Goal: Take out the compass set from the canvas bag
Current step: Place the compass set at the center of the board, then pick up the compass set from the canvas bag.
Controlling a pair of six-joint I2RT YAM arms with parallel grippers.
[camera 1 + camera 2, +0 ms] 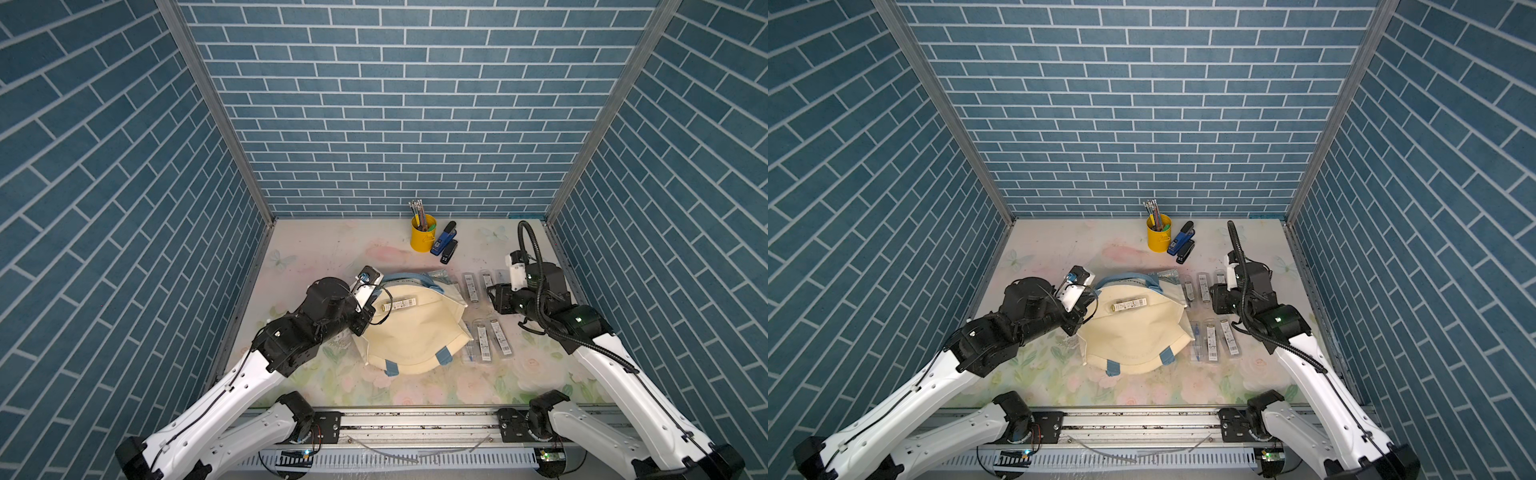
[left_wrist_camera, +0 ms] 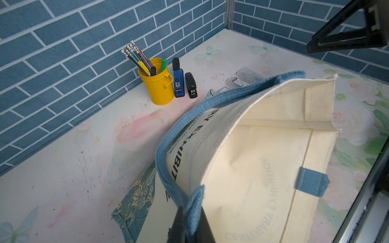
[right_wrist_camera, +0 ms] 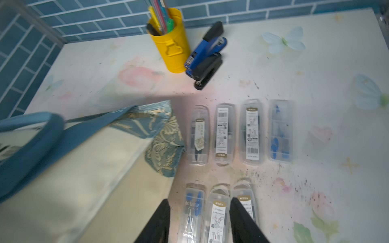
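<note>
In a top view we record a compass set (image 1: 399, 302) lying 9-to-3 on the canvas bag (image 1: 411, 340), at 9 o'clock from the right gripper (image 1: 494, 298); left wrist view, left gripper (image 2: 187, 227) clamped on the blue strap (image 2: 162, 153); right wrist view, right jaws parted, empty.

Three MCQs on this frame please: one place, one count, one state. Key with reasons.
1. Where is the yellow cup? A front edge; B at the back, beside the staplers; C far-left corner.
2. Clear cases on the table beside the canvas bag? A three; B seven; C ten.
3. State of left claw? A open; B shut on a stapler; C shut on the bag's blue strap.
Key: B, cup and staplers stand together at the rear; B, right wrist view shows four plus three; C, fingers pinch the strap.
</note>
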